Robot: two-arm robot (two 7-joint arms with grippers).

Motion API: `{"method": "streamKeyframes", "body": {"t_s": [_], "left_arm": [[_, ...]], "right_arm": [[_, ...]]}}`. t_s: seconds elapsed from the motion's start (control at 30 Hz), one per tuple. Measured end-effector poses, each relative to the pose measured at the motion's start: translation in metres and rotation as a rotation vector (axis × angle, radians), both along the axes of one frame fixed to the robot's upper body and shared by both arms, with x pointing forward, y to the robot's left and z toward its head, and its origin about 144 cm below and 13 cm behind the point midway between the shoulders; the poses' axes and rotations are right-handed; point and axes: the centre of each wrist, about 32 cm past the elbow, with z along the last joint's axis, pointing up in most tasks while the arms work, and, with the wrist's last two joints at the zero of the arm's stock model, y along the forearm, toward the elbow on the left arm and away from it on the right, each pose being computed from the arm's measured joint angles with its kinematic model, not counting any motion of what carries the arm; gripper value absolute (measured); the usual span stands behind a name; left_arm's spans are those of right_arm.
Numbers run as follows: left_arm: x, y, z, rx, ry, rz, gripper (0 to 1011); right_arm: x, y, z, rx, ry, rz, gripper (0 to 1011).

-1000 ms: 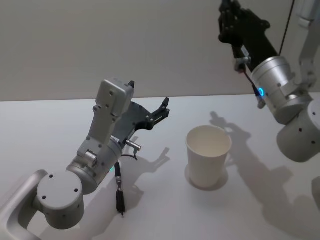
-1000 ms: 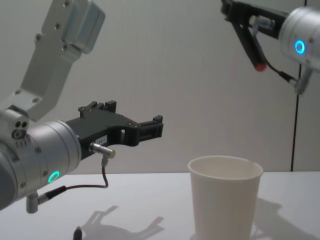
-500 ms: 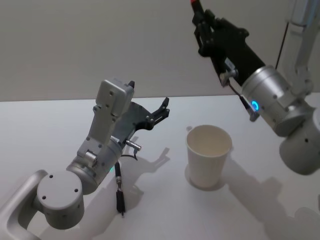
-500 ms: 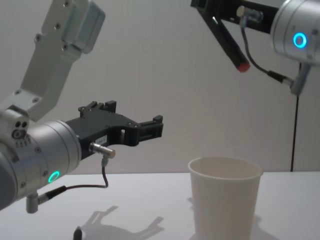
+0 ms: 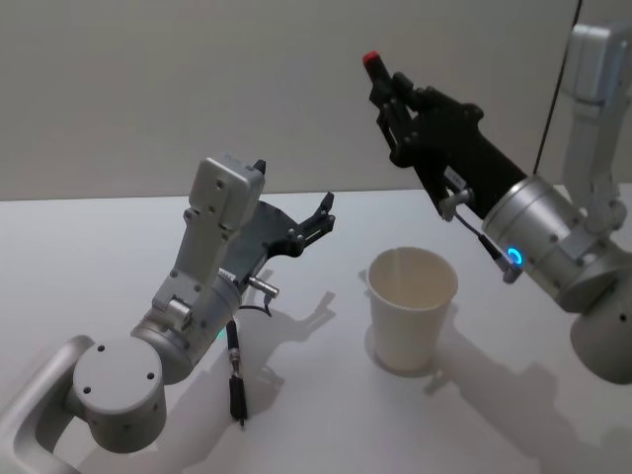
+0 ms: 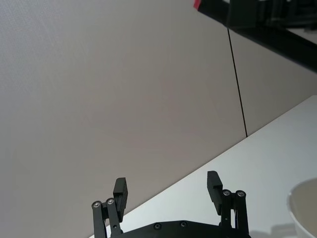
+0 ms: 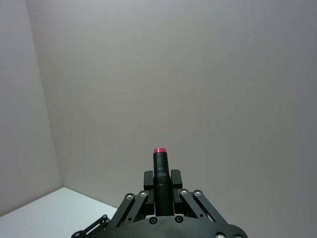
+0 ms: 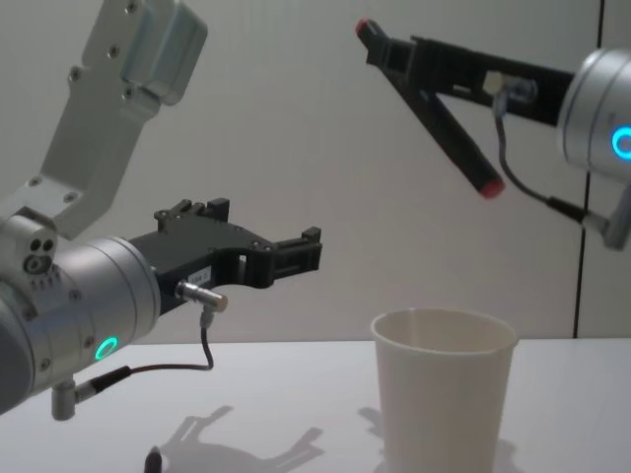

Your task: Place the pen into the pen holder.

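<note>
- Pen (image 8: 455, 144), a thick black marker with a red tip at each end, hangs tilted in the air, well above the plain white paper cup (image 8: 444, 394); its lower red tip points down over the cup's open mouth.
- Right gripper (image 8: 394, 59) is clenched around the pen's upper part, with one red tip poking out past its fingers (image 7: 176, 178).
- Cup stands upright on the white surface (image 5: 99, 247).
- Left gripper (image 5: 321, 212) hovers left of the cup, its fingers spread and holding nothing.
</note>
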Motion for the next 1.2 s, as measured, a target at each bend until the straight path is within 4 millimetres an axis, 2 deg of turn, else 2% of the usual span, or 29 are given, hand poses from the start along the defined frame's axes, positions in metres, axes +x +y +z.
{"method": "streamKeyframes", "body": {"t_s": [0.6, 1.2], "left_arm": [[0.000, 0.000, 0.000, 0.000, 0.000, 0.000, 1001], [0.000, 0.000, 0.000, 0.000, 0.000, 0.000, 1001]], "right_arm": [[0.003, -0.003, -0.048, 0.046, 0.015, 0.103, 187], [0.002, -0.010, -0.063, 0.076, -0.004, 0.080, 187]]}}
